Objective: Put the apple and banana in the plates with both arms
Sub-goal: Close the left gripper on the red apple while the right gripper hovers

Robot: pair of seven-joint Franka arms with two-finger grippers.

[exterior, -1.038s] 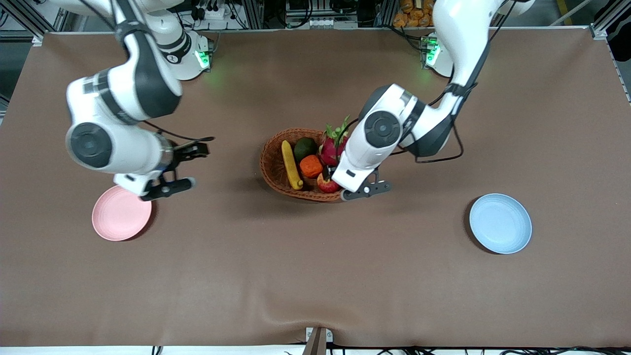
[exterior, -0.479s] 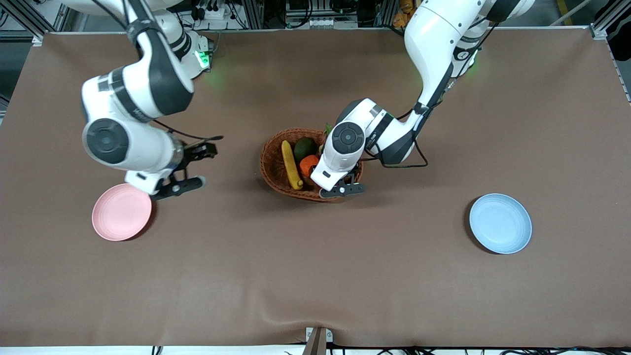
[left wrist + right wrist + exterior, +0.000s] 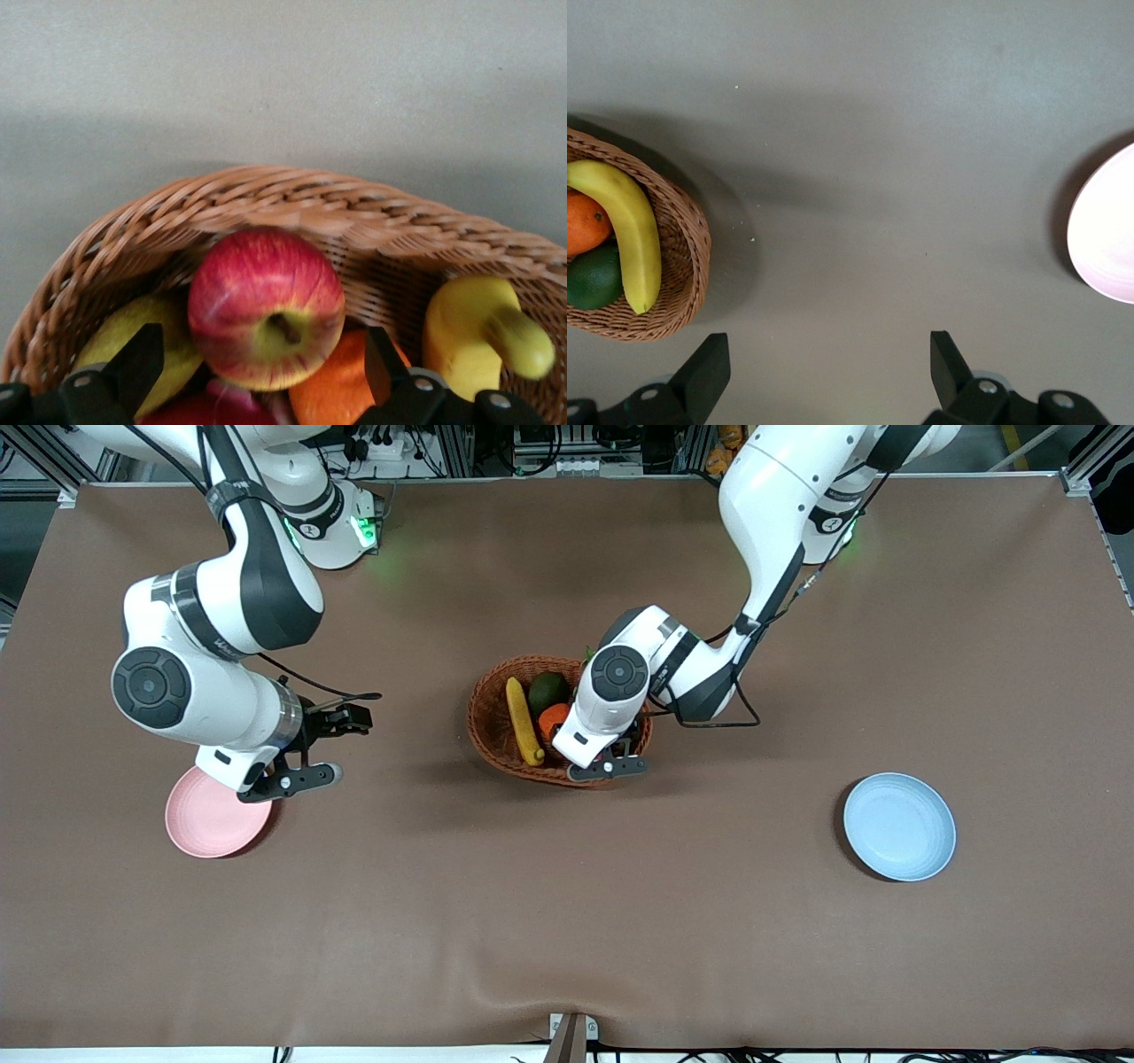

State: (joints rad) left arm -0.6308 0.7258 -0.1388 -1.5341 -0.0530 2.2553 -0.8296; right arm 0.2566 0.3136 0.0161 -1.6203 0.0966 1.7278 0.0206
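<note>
1. Brown cloth covers the table (image 3: 567, 921), where a wicker basket (image 3: 489, 731) of fruit sits mid-table between two plates: a pink plate (image 3: 205, 828) toward the right arm's end and a blue plate (image 3: 899, 826) toward the left arm's end.

2. Reaching down from its base, the left gripper (image 3: 266, 376) hangs inside the basket with its fingers (image 3: 133, 367) spread, one on each side of the apple (image 3: 266, 305); neither pad appears to press the fruit yet.

3. Directly between those open fingers, the apple rests against the basket's woven wall, stem dimple facing the wrist camera, on top of an orange fruit (image 3: 332, 390) and a pale green one (image 3: 128, 332).

4. Beside the left gripper, the banana (image 3: 523, 722) lies in the same basket, with a dark green fruit (image 3: 547, 689) next to it.

5. Over the cloth just beside the pink plate, the right gripper (image 3: 824, 376) waits with fingers wide apart and nothing between them; the basket and banana lie ahead of it, well apart.

6. Step in hand, by this reading: the left arm's grasp of the apple. Neither fruit has reached a plate.

7. Next move likely calls for closing squarely on the apple's round sides, then lifting straight up to clear the rim before heading to the blue plate.
</note>
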